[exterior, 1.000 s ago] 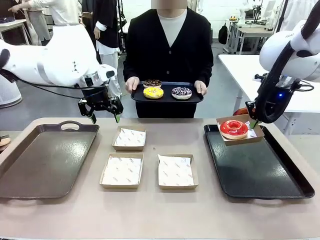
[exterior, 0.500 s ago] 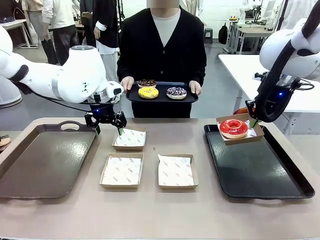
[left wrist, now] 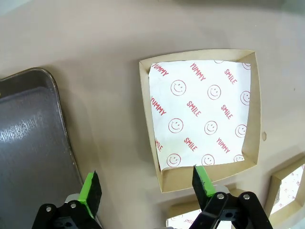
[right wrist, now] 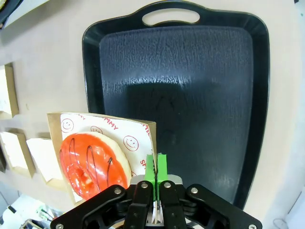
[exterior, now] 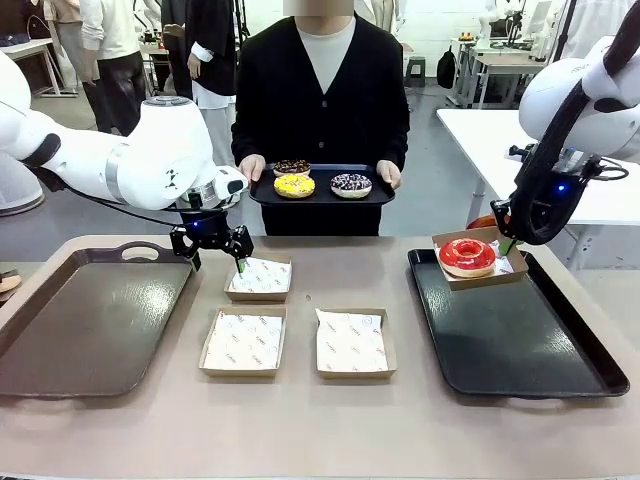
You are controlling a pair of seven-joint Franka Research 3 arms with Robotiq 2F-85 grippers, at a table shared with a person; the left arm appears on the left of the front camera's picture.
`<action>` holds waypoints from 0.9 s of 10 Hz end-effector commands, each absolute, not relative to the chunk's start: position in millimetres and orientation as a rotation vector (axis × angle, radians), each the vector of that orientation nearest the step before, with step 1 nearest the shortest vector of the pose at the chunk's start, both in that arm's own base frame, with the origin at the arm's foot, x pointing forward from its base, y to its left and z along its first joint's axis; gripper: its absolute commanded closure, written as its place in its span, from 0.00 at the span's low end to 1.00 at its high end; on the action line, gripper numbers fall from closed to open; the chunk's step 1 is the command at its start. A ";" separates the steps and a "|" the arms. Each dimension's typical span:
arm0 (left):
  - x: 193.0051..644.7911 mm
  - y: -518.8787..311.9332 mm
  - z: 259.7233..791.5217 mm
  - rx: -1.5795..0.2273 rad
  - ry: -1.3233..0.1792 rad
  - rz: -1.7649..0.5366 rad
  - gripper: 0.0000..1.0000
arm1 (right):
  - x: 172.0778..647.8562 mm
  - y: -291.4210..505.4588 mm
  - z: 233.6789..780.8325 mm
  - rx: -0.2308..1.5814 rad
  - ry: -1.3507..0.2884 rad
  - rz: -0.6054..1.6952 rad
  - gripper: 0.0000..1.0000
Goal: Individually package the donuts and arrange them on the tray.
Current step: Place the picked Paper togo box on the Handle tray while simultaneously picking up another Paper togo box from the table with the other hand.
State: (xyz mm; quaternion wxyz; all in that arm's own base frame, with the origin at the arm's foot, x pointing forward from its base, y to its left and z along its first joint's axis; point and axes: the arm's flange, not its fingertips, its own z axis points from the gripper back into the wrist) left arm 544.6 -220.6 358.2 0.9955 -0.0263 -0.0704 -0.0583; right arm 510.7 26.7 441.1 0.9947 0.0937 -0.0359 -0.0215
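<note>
A red-glazed donut [exterior: 467, 256] lies in a cardboard box [exterior: 512, 274] held tilted over the far left corner of the black tray [exterior: 520, 345]. My right gripper [exterior: 510, 244] is shut on that box's wall; in the right wrist view the right gripper [right wrist: 156, 167] pinches the paper-lined rim beside the red donut [right wrist: 93, 164]. A person holds a small dark tray [exterior: 375, 196] with a chocolate donut [exterior: 292, 167], a yellow donut [exterior: 294, 186] and a dark sprinkled donut [exterior: 351, 185]. My left gripper [exterior: 215, 260] hangs open just left of the far empty box [exterior: 259, 277]. In the left wrist view the left gripper [left wrist: 147, 187] straddles the near left corner of that box [left wrist: 205, 124].
Two more empty lined boxes [exterior: 244, 341] [exterior: 352, 342] sit at the table's middle. A large brown tray [exterior: 90, 315] lies at the left, its edge close to my left fingers [left wrist: 90, 193]. Other people stand in the background.
My left arm has swung right and down to the far empty box. The person's donut tray has shifted slightly left. My right gripper and the red donut's box have not moved.
</note>
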 end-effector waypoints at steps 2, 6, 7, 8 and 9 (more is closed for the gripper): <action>543.1 -220.7 362.0 -0.055 -0.136 -0.113 0.00 | 509.1 26.5 442.6 0.181 -0.071 -0.041 0.98; 550.8 -219.5 356.2 -0.050 -0.119 -0.109 0.00 | 515.5 27.5 432.9 0.193 -0.033 -0.030 0.98; 558.4 -222.6 354.9 -0.033 -0.114 -0.083 0.00 | 520.4 27.5 426.1 0.225 -0.034 -0.029 0.98; 563.1 -226.4 353.0 -0.023 -0.112 -0.074 0.00 | 523.9 27.8 419.0 0.225 -0.025 -0.027 0.98; 567.6 -230.4 352.0 -0.015 -0.114 -0.070 0.00 | 528.2 26.9 413.6 0.238 -0.025 -0.031 0.98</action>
